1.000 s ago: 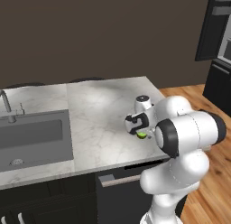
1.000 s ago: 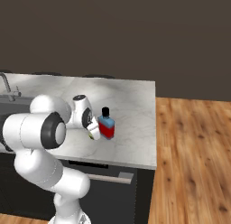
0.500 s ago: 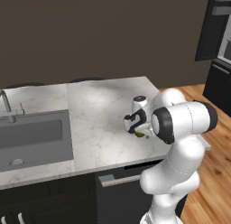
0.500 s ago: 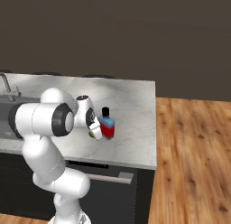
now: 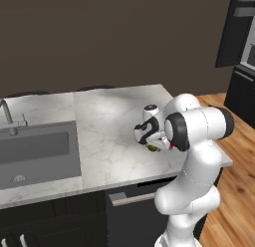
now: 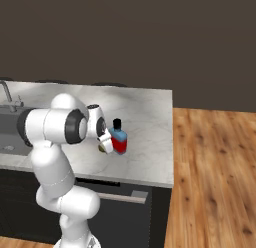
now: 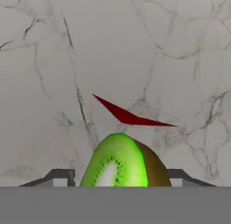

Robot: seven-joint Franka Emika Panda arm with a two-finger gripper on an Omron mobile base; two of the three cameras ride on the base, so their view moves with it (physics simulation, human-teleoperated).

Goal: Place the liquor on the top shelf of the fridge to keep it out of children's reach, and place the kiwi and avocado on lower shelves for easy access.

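kiwi: halved brown-skinned kiwi with bright green flesh (image 7: 121, 162) sits between the fingertips on the white marble counter (image 5: 109, 126) | gripper (image 7: 118, 175): jaws flank it, grip cannot be told | red-and-blue liquor bottle (image 6: 118, 140) just beside

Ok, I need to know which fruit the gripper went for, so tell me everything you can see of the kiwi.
The kiwi is a cut piece: bright green flesh with a pale core and tiny dark seeds, olive-brown skin on one side. It rests on the marble counter near its front edge, between the fingertips of the gripper, beside the liquor. Whether the fingers touch it cannot be told.
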